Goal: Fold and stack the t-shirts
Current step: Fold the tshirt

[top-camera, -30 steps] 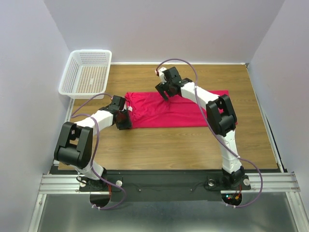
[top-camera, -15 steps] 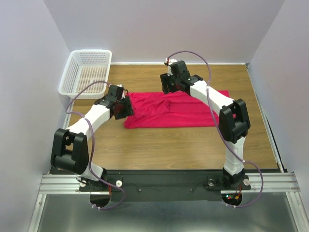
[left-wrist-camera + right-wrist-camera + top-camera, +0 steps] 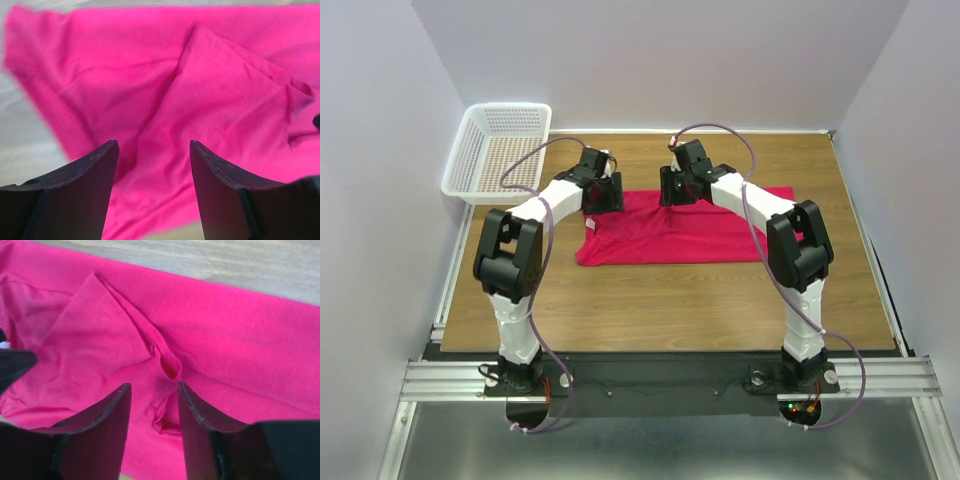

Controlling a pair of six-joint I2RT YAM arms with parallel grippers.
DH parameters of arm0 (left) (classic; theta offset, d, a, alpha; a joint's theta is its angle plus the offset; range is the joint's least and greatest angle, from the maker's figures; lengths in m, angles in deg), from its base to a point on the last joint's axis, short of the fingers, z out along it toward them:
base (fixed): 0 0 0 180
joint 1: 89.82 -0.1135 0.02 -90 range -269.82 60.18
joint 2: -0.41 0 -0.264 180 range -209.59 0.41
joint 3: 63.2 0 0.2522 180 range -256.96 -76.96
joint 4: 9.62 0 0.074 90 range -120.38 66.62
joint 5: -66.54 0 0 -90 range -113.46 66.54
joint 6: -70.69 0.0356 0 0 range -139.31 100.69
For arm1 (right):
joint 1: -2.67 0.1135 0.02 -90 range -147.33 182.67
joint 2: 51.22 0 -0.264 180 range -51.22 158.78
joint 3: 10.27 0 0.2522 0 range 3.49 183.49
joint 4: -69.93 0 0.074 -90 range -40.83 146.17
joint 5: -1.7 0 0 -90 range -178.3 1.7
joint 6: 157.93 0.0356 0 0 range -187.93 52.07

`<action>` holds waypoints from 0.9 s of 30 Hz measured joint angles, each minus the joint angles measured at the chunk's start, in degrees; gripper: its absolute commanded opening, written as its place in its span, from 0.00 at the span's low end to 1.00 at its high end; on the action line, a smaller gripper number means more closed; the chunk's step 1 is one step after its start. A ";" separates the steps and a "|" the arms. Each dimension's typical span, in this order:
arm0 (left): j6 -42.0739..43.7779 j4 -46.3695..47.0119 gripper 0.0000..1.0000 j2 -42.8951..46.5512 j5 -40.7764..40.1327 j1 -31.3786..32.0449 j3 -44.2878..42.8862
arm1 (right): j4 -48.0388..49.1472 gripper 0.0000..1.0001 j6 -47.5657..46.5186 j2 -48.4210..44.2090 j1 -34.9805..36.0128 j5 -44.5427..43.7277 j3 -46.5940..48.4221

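T-shirt [image 3: 700, 235] lies flat on the wood table [image 3: 670, 300] as a long crimson-pink strip running L-R, about mid-table and somewhat toward the far side. Near edge is straight, w/ a broad band of bare wood btwn it and the arm bases. A narrower bare strip runs btwn the far edge and the back wall. R end of the strip stops short of the table's R edge. L end is uneven, its near corner sticking out leftward, w/ bare wood beyond it. White mesh basket [image 3: 510, 106] sits in the far L corner by the wall, well apart from the shirt. L gripper [image 3: 605, 195] hangs over the shirt's far L corner. In the L wrist view the gripper [image 3: 152, 145] has its fingers [image 3: 85, 195] spread wide, nothing btwn them, and pink cloth [image 3: 225, 90] w/ a triangular folded flap lies below. R gripper [image 3: 670, 192] is over the far edge just R of that, near the L one but not touching it. In the R wrist view the gripper [image 3: 154, 386] is part-spread, narrower than the L, its fingers [image 3: 200, 435] straddling a small raised pucker [image 3: 167, 367] in the cloth [image 3: 240, 335] where the flap's hem meets the body. Can't tell if the tips touch the fabric, and no pinch shows.
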 measured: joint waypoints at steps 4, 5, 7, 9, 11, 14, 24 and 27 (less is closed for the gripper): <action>1.86 -0.44 0.70 -6.03 -0.76 1.53 -5.75 | -0.04 0.46 0.92 1.62 -0.42 0.17 0.00; 2.21 -0.39 0.70 -6.95 -0.81 1.77 -6.91 | -0.15 0.46 1.01 1.79 -0.48 0.17 0.00; 2.91 -0.17 0.70 -8.59 -1.44 2.19 -9.35 | -0.13 0.46 1.20 1.99 -0.72 0.20 0.00; 3.54 -0.20 0.69 -9.27 -2.03 2.27 -10.47 | -0.07 0.45 1.44 2.08 -0.83 0.20 0.00; 4.04 -0.24 0.66 -10.08 -2.43 2.38 -11.93 | 0.02 0.43 1.66 2.29 -1.03 0.35 0.00; 4.70 0.07 0.65 -11.78 -2.93 2.67 -13.60 | 0.02 0.40 1.88 2.82 -1.11 0.90 0.00; 5.51 -0.48 0.59 -16.59 -3.80 3.91 -15.91 | -0.04 0.25 2.40 5.64 -1.16 2.36 0.09; 5.70 -0.61 0.50 -16.83 -3.85 4.15 -16.37 | 0.02 0.20 2.40 5.66 -1.16 2.43 0.15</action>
